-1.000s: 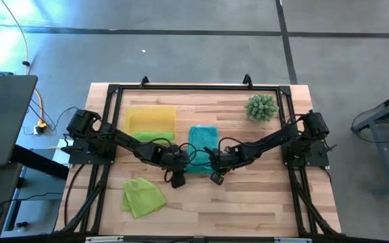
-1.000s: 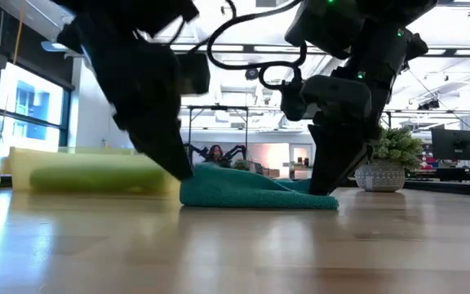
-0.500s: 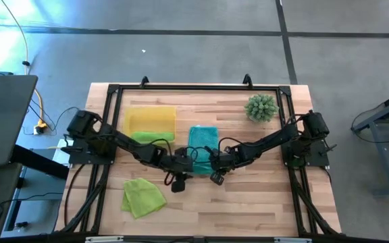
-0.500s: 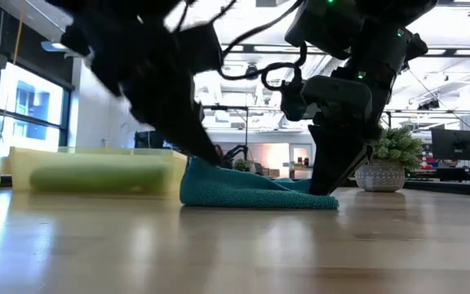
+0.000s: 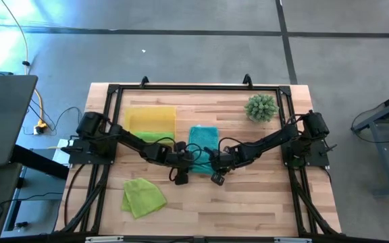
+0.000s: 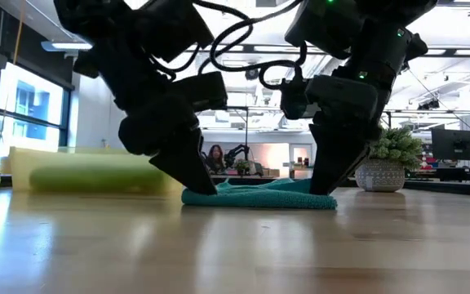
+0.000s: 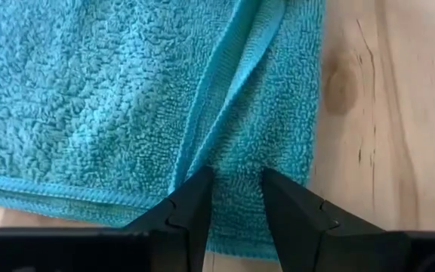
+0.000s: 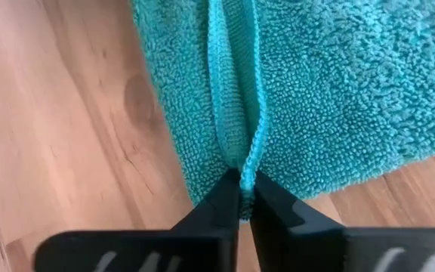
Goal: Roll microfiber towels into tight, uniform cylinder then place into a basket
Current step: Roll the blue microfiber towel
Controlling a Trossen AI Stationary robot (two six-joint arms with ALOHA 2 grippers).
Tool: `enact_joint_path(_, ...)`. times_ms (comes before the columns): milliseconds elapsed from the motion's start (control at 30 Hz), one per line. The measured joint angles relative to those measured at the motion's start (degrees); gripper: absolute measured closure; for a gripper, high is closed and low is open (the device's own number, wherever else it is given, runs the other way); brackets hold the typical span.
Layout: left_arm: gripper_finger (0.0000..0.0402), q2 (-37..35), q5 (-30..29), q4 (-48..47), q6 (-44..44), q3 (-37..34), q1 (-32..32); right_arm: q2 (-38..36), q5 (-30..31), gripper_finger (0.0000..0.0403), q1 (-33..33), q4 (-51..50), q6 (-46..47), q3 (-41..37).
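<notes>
Pinching the teal towel (image 8: 331, 83) hem, the right end effector (image 8: 244, 198) needs the part-open left end effector (image 7: 232, 198) level.

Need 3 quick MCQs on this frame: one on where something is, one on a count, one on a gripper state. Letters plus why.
1. Where does the teal towel lie?
A. in the basket
B. flat on the table between both arms
C. under the plant

2. How many lime green towels show?
A. one
B. two
C. three

3. How do the right gripper jaws stand?
A. shut on the teal towel's edge
B. wide open above it
C. holding the plant

Key: 1 B, the high view shows it spread on the wood beside the basket. 2 B, one rolled green towel lies in the basket, one loose green towel sits near the front edge. 3 A, the right wrist view shows the hem pinched between the closed jaws.
</notes>
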Motion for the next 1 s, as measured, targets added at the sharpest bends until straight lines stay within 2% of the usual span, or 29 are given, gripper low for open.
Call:
enact_joint_path(267,0.0289,1.1,0.8,-0.2,-1.4,0.1,-0.1,-5.1,-7.9,0.0320,-1.2,-2.1,-5.1,0.0)
enact_joint_path(433,0.0289,1.1,1.0,-0.3,-1.4,0.0,-0.1,-8.2,-12.0,0.0301,-0.2,-1.5,-7.0,0.0)
enact_joint_path(500,0.0289,1.1,1.1,-0.1,-1.4,0.0,-0.1,-8.3,-9.3,0.0300,1.4,0.4,-9.8,0.0)
enact_joint_path(633,0.0289,1.2,1.3,1.1,-1.6,-0.1,-0.1,-6.3,2.2,0.0300,4.8,3.7,-14.6,0.0)
enact_joint_path(733,0.0289,1.2,1.6,1.2,-1.6,-0.1,-0.1,-3.9,7.7,0.0300,6.4,5.6,-17.1,0.0)
enact_joint_path(867,0.0289,1.2,1.6,1.3,-1.6,-0.1,-0.1,-1.5,8.6,0.0295,7.4,6.0,-20.3,0.0)
enact_joint_path(1000,0.0289,1.2,1.7,1.3,-1.6,-0.1,-0.1,-0.7,10.0,0.0261,7.7,5.8,-21.9,0.0)
